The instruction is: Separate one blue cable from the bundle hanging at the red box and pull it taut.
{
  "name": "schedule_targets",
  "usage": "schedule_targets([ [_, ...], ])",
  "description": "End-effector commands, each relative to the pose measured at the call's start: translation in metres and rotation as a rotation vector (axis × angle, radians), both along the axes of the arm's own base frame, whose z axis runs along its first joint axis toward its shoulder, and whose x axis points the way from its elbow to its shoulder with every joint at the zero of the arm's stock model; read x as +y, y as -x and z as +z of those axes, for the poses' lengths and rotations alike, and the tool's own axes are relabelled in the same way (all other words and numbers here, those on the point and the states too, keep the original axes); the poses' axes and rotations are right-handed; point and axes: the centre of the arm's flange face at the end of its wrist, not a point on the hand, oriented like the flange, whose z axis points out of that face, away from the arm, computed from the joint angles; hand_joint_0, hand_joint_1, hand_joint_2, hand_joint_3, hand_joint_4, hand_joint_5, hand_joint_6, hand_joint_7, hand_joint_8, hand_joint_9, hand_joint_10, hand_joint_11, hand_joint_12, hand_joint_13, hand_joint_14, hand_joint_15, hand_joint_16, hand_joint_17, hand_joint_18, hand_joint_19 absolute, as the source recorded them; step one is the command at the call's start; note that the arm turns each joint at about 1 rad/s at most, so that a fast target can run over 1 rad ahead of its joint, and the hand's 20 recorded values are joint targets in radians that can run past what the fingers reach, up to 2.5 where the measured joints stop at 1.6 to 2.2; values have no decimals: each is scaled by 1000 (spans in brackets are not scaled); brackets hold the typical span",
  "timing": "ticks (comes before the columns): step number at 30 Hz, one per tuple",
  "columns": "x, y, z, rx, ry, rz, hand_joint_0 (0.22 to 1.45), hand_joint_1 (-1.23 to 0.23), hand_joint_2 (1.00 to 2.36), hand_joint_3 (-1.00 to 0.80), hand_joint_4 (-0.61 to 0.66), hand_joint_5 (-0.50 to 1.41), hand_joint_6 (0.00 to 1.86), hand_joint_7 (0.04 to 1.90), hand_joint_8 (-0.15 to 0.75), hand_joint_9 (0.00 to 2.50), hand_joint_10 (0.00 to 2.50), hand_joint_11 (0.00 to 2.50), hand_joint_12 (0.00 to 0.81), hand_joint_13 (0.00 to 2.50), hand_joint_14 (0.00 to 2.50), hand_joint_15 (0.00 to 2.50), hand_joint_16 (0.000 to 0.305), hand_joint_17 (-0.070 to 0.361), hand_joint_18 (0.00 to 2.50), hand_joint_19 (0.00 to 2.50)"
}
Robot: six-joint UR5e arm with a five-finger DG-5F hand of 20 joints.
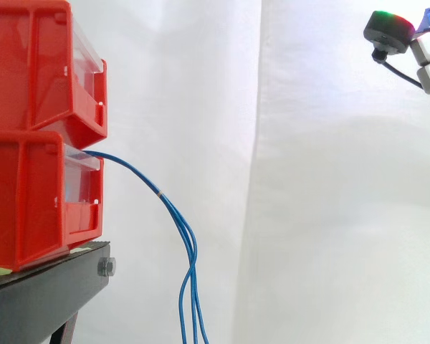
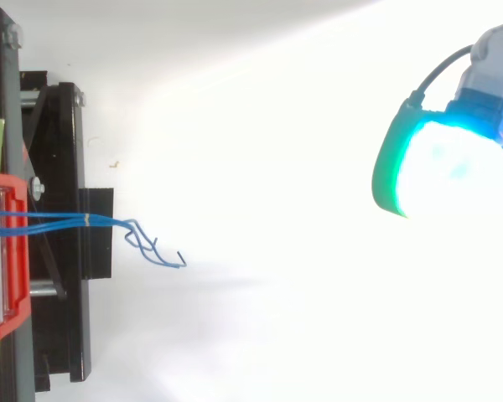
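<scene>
Your robot hand (image 1: 389, 30) is high at the right, well apart from the bundle of blue cables (image 1: 189, 247); whether it is released or clenched I cannot tell. The bundle comes out of the front of the lower red box (image 1: 29, 201) and hangs down beside the black stand (image 1: 43, 297). A small pale band (image 1: 160, 193) ties the cables together near the box, so I judge that pulling one may drag the others along. Below the band they run close and cross, so you could catch more than one. A hard pull could also shift the box. I see no label or writing that can be read.
</scene>
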Motion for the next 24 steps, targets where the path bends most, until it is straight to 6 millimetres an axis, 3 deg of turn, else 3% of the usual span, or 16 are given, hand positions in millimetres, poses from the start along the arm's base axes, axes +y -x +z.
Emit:
schedule_targets([
  [1,0,0,0,0,0,0,560,-563,1005,-434,160,-212,503,866,265,661,16,475,366,619,17,519,53,119,605,727],
  [7,0,0,0,0,0,0,568,-585,1006,-428,149,-201,503,893,242,769,17,585,342,668,18,560,49,110,615,753],
  [13,0,0,0,0,0,0,583,-636,1007,-421,173,-172,503,923,262,1100,18,732,346,938,23,704,49,110,797,794],
  [24,0,0,0,0,0,0,581,-633,1005,-441,159,-174,503,932,250,946,20,703,343,896,22,691,46,103,753,757],
])
